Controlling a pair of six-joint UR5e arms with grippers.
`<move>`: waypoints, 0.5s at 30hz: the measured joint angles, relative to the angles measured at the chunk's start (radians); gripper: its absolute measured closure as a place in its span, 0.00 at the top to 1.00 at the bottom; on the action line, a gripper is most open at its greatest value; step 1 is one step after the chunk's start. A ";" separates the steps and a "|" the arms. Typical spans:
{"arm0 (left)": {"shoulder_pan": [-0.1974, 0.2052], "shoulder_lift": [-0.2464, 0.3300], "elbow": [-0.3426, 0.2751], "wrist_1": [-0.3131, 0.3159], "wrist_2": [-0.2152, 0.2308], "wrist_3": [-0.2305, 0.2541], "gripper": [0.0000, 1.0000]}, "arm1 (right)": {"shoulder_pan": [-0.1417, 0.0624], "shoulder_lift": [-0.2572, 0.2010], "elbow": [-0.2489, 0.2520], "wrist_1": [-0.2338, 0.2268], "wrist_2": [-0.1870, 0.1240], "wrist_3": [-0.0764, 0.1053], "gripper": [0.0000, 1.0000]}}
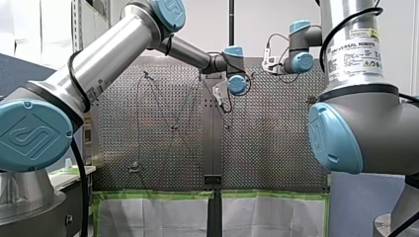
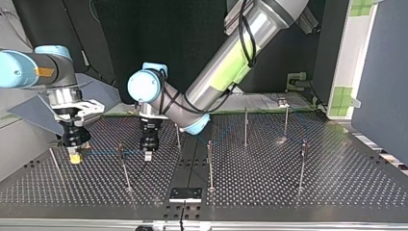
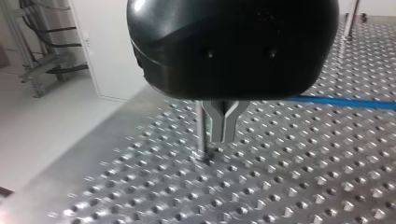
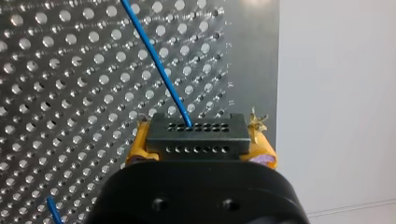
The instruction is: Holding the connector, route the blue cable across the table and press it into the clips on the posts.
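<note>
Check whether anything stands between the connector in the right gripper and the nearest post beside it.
Nothing visible does. The right gripper holds the connector, and in the top view only the blue cable itself and bare perforated table lie between it and the nearest post.

The black connector (image 4: 196, 137), with 2 rows of holes, is held up above the table. The thin blue cable (image 4: 159, 65) leaves its upper row, running straight over the perforated surface among upright metal posts (image 2: 245, 126).
</note>
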 joint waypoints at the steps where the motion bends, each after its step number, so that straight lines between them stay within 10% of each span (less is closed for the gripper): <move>1: 0.001 -0.006 0.009 -0.002 0.003 0.000 0.00 | -0.004 0.003 -0.001 0.000 -0.003 0.000 0.00; 7: 0.005 -0.021 0.036 -0.008 0.018 0.001 0.00 | -0.019 0.009 -0.008 -0.001 -0.012 0.000 0.00; 15: -0.005 -0.021 0.038 -0.018 0.028 0.001 0.66 | -0.023 0.012 -0.008 -0.001 -0.013 -0.001 0.00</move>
